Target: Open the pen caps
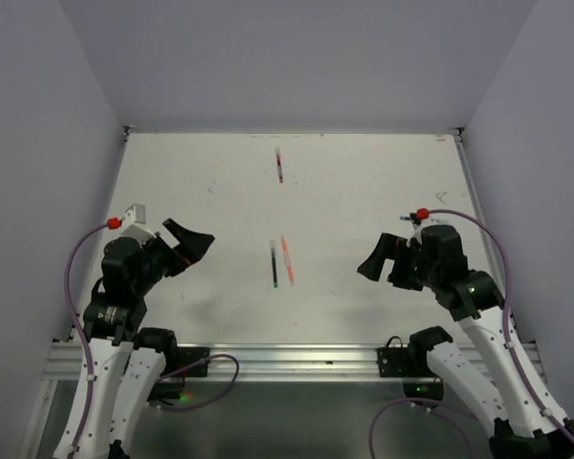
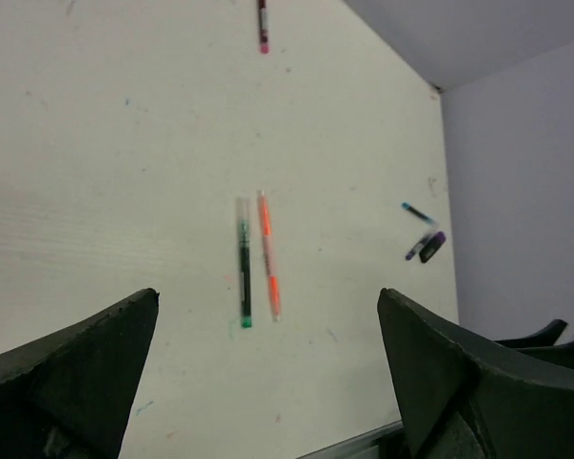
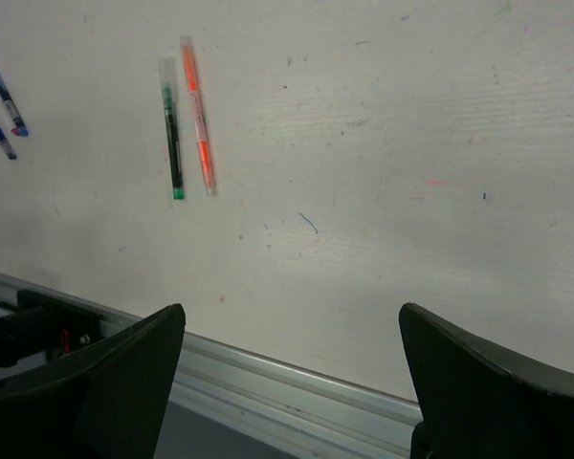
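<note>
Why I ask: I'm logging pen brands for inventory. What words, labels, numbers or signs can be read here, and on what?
No text can be read in any view.
Green pen: no print visible; too small and blurred to be sure.
Orange pen: the same.
Dark red pen: too far away and too small to read.
Table: only stray ink marks, no words or numbers.

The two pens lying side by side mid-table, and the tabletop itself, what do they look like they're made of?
Orange pen: likely plastic, a translucent barrel with a paler end, slightly glossy.
Green-tipped pen: plastic by the look, clear casing over a dark core.
Tabletop: matte white board, perhaps laminate or painted wood, showing faint grain lines and ink marks.
</note>
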Tool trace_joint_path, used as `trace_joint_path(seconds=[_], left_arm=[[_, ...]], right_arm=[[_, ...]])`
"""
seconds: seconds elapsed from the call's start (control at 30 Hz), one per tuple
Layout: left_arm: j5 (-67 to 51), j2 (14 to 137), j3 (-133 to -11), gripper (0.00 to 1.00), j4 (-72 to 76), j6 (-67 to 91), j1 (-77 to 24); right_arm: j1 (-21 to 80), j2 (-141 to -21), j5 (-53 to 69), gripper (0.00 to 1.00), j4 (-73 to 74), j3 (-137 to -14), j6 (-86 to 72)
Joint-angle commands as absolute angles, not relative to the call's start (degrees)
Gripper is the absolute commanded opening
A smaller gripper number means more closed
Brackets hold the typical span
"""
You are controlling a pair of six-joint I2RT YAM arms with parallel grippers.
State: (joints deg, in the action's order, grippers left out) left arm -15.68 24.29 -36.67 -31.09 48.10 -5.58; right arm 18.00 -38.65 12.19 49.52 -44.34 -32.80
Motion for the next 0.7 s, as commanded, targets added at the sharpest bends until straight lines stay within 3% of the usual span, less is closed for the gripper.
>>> trace_joint_path(seconds=[0.0, 0.17, 0.27, 0.67], left_arm=[[-10.37, 27.24, -41.04, 1.00, -40.70, 40.88, -5.19], [-13.97, 28.13, -39.99, 1.00, -37.63, 39.99, -5.19], [-17.30, 28.12, -37.10, 0.99, -32.45, 41.13, -5.19], [-21.71, 33.75, -33.31, 0.94, -27.60, 40.17, -5.19]], right_arm=[[18.11, -39.89, 9.41, 0.99, 46.25, -44.30, -32.96], [20.29, -47.62, 13.90, 0.99, 37.81, -44.12, -33.65], [27.40, -54.56, 5.46, 0.99, 37.97, -48.41, -32.79], [40.07, -78.64, -13.17, 0.99, 37.44, -63.54, -27.69]])
